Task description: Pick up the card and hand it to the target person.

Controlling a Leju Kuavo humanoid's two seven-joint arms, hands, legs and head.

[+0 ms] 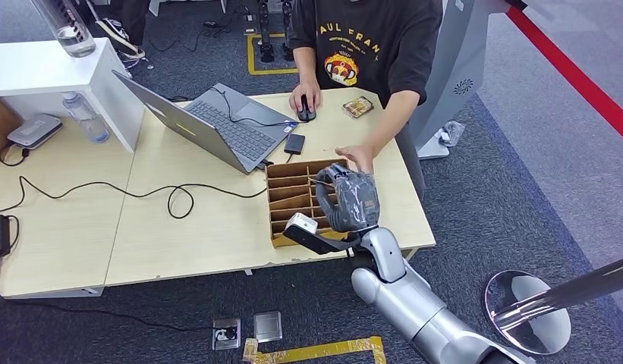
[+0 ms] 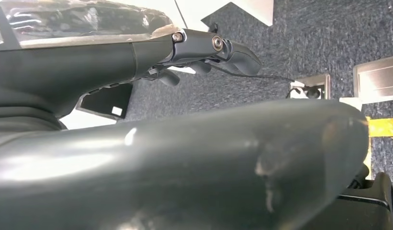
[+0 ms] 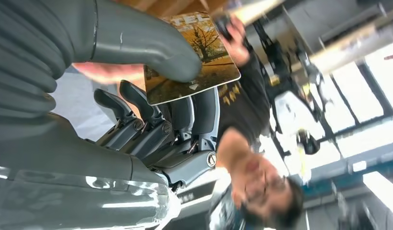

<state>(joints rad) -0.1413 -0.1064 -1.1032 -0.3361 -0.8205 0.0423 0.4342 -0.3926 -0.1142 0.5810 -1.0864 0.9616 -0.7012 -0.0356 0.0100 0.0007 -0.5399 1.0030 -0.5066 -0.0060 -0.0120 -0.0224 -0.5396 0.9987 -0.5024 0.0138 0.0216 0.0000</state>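
The card (image 3: 192, 57), printed with an autumn tree, is pinched between the right hand's (image 1: 347, 199) thick thumb and darker fingers (image 3: 137, 103). In the head view this hand sits right of centre, above the slotted cardboard organizer (image 1: 289, 199) on the desk (image 1: 179, 235). The person's hand (image 1: 359, 157) reaches in just beside it. Their other hand rests on a mouse (image 1: 305, 111) near the laptop (image 1: 209, 121). The left hand (image 2: 204, 52) hangs over the carpet, fingers curled with nothing in them.
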